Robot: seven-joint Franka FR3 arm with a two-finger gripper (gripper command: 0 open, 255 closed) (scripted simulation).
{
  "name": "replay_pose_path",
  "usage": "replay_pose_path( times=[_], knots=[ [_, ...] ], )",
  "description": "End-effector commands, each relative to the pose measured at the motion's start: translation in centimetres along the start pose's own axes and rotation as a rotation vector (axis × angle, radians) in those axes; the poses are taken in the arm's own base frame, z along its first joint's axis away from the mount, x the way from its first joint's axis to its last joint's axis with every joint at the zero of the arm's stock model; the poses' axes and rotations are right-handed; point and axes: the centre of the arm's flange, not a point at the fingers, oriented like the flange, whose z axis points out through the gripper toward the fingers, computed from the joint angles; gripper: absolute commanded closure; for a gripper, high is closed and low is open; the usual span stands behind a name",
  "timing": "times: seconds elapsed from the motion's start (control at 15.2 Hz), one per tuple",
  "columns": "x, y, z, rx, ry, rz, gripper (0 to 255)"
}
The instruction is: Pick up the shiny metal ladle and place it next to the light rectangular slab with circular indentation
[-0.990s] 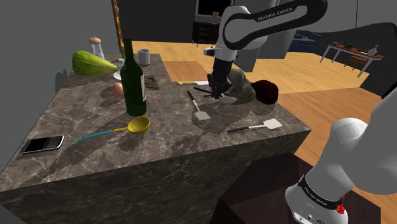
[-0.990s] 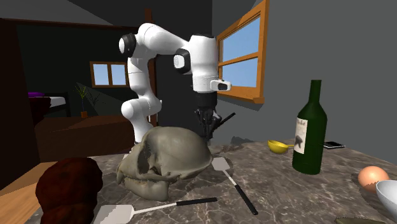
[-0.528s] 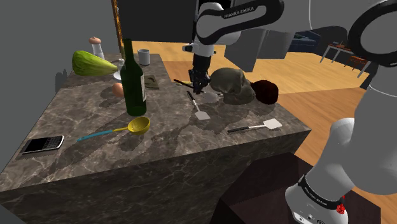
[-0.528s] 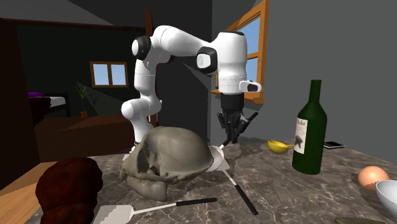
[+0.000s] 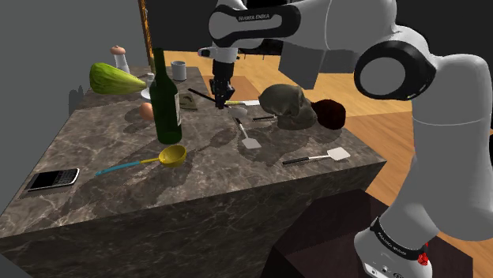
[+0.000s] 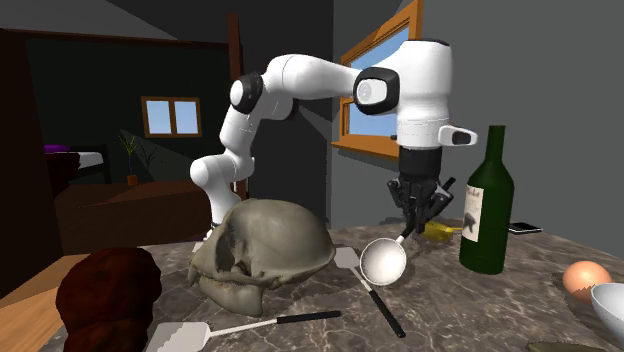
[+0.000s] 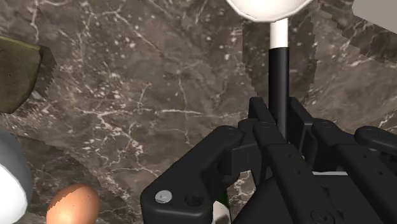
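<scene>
On the shoulder view's far left, a black phone (image 5: 54,179) lies flat near the front edge of the marble counter (image 5: 237,174). Further right are a yellow-bowled spoon (image 5: 172,155), a brown egg (image 5: 146,110) and an upright green wine bottle (image 5: 166,99). Just right of the bottle, a small olive-grey slab (image 5: 190,100) lies flat. Beside the slab the gripper (image 5: 219,100) hangs fingers-down. In the wrist view the fingers are clamped on the dark handle of the ladle (image 6: 383,261). The ladle is tilted, its pale round bowl low over the counter and its handle end angled up. Right of it a black-handled spatula (image 5: 246,134) lies flat, then a skull (image 5: 288,107), then a second spatula (image 5: 320,156) near the counter's right corner.
</scene>
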Motion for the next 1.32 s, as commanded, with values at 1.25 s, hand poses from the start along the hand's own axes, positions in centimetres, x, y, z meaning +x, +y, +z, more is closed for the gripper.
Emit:
replay_pose_path(
  times=[1.25],
  knots=[
    [1.5,5.3,8.9,0.001,0.000,-0.001,255]
  ],
)
